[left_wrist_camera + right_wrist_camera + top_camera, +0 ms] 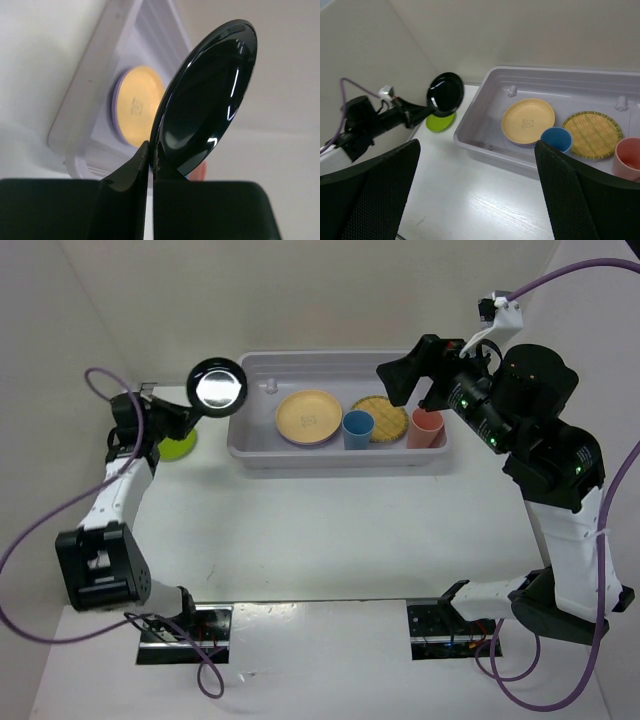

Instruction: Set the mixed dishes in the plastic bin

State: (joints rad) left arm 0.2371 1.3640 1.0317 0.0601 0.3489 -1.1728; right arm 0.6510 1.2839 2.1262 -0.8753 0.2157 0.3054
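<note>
We're pinching black plate point(219, 386) rim in left gripper point(151, 149), far-left; thin grip, may slip short of plastic bin point(330, 457); right gripper point(476, 150) spread.

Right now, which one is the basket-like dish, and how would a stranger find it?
Find the large pale lavender-grey plastic bin at the far side of the table. Toward its right end, a round woven tan plate lies between a blue cup and a salmon-red cup. Unlike the smooth orange-yellow plate to its left, its surface shows a criss-cross basket weave.
</note>
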